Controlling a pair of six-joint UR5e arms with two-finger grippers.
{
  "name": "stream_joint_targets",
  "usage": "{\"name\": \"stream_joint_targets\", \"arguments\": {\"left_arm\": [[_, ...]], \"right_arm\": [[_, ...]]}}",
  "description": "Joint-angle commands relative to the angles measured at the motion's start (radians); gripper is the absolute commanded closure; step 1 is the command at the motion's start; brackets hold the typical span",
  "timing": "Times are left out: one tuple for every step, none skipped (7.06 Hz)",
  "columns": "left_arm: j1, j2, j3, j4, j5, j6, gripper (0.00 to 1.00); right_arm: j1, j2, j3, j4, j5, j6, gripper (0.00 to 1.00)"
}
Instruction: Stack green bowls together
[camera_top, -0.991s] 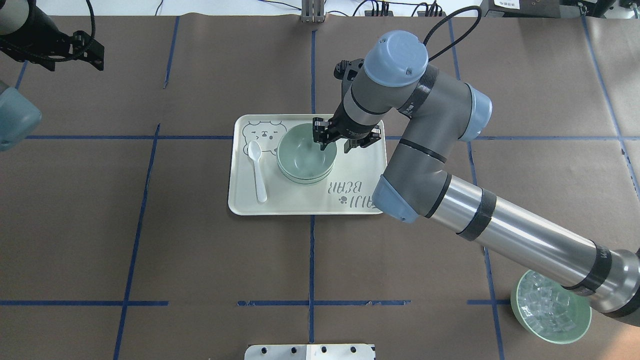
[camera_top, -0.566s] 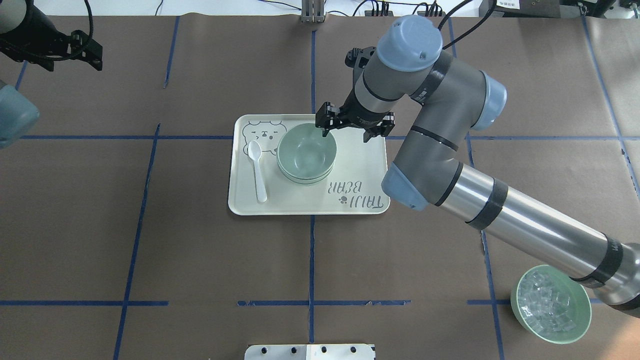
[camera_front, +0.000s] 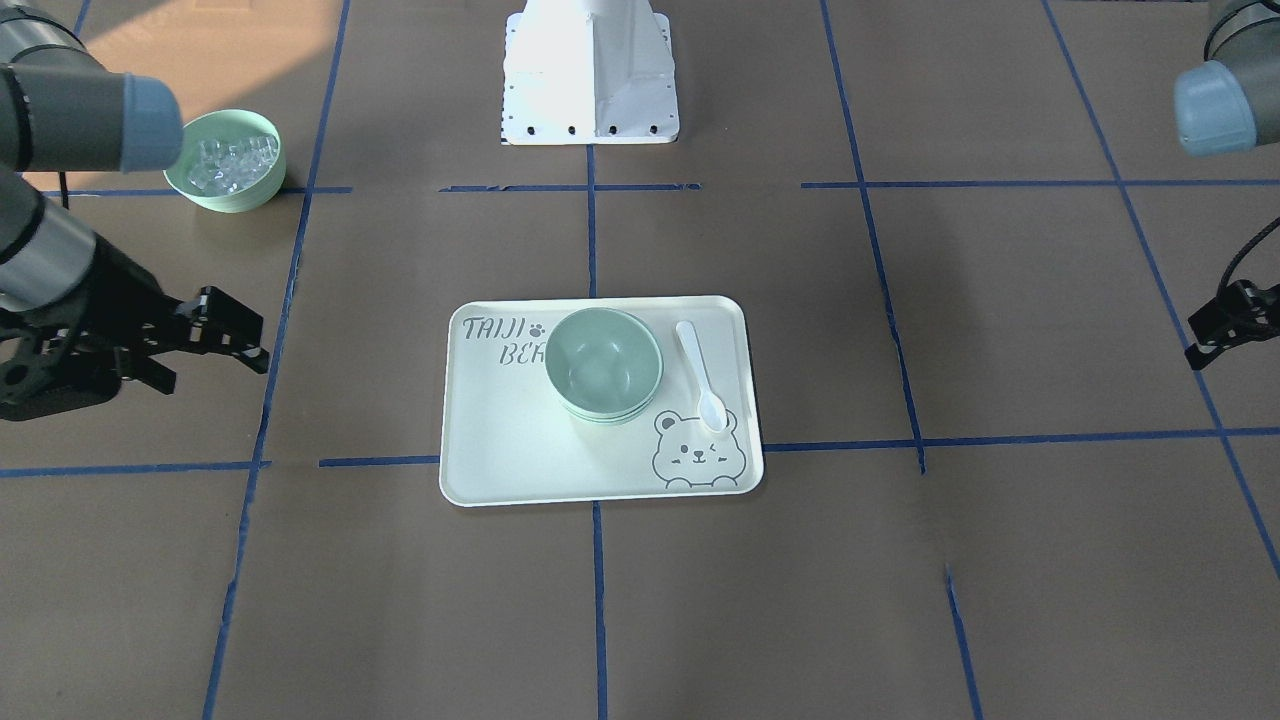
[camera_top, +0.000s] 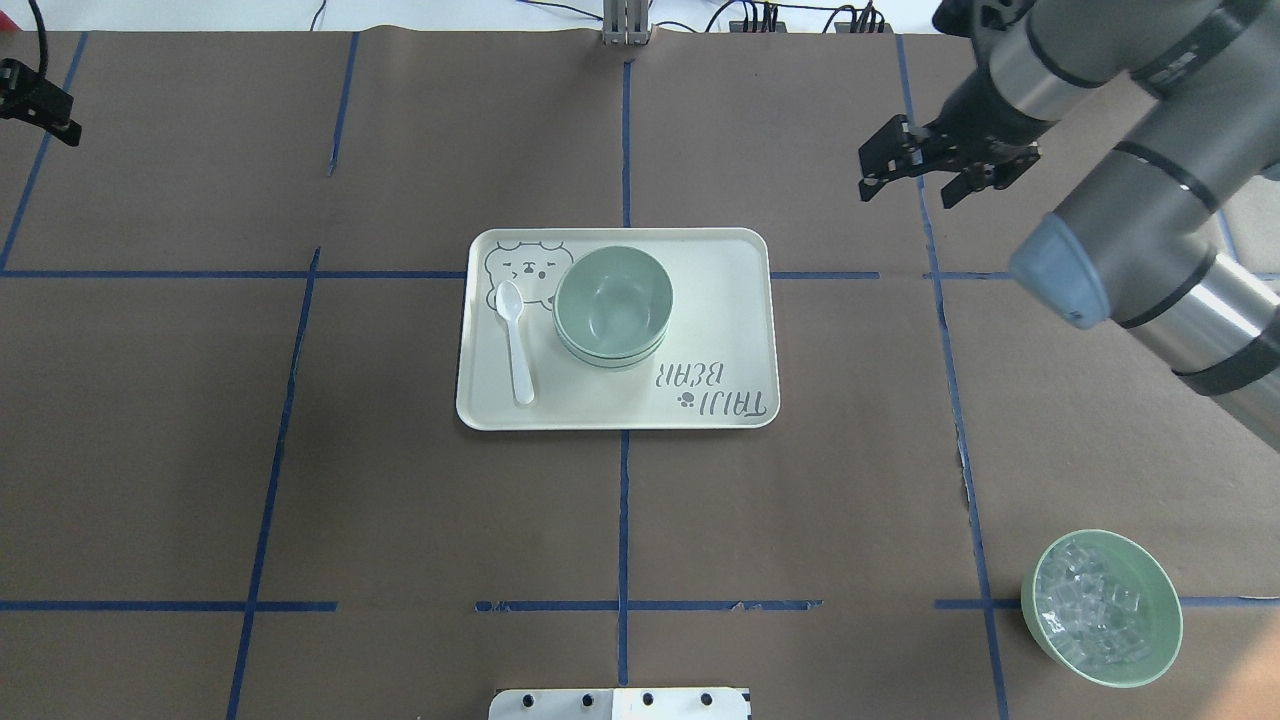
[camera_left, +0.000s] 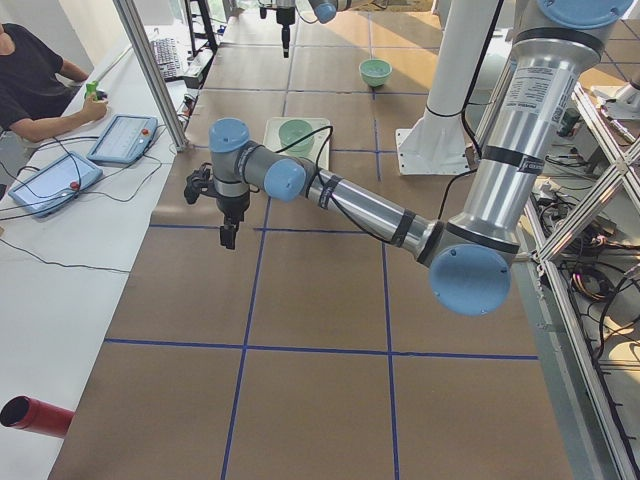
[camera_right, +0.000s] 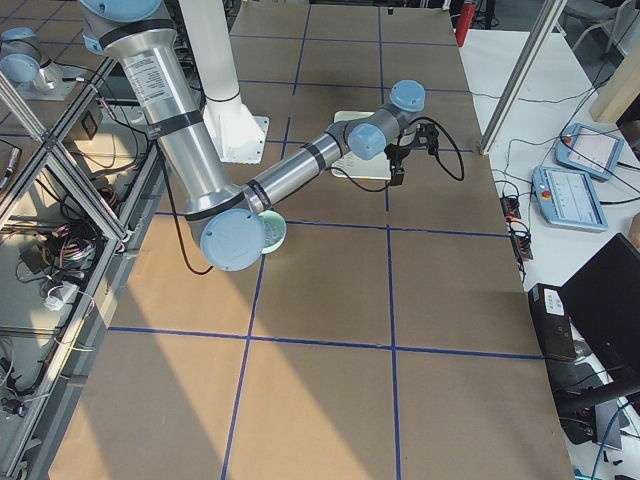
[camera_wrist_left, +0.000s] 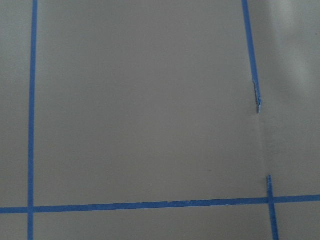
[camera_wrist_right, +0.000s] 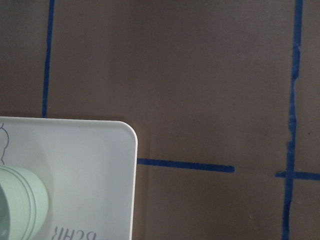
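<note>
Green bowls (camera_top: 612, 305): probably light, stiff, slippery; best pinched at the rim wall. Nested in one stack at the middle of the tray (camera_top: 720, 300). Beyond the tray's far right corner: right claw (camera_top: 905, 188), spread wide, empty, pointing down. Far off its left: left claw (camera_front: 1200, 345), spread wide, empty.

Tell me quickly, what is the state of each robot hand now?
Left hand: open, holding nothing.
Right hand: open, holding nothing.
</note>
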Motion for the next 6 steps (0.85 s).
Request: {"name": "stream_joint_targets", "arguments": {"left_arm": [[-0.099, 0.083, 0.063, 0.002, -0.022, 0.247, 0.0], [-0.115, 0.114, 0.066, -0.001, -0.026, 0.26, 0.0], [-0.121, 0.125, 0.068, -0.001, -0.033, 0.262, 0.0], [-0.13, 0.131, 0.074, -0.001, -0.033, 0.262, 0.0], [-0.141, 0.132, 0.083, -0.001, -0.04, 0.262, 0.0], [-0.15, 0.146, 0.086, -0.001, -0.049, 0.272, 0.0]], "right_arm": [[0.142, -0.165, -0.014, -0.001, 0.024, -0.339, 0.0], [0.188, -0.23, -0.022, -0.001, 0.023, -0.435, 0.0], [0.244, -0.271, -0.042, -0.004, 0.003, -0.559, 0.0], [0.322, -0.285, -0.124, -0.004, -0.006, -0.706, 0.0], [0.371, -0.282, -0.207, -0.004, -0.026, -0.78, 0.0], [0.408, -0.295, -0.242, 0.001, -0.034, -0.79, 0.0]]}}
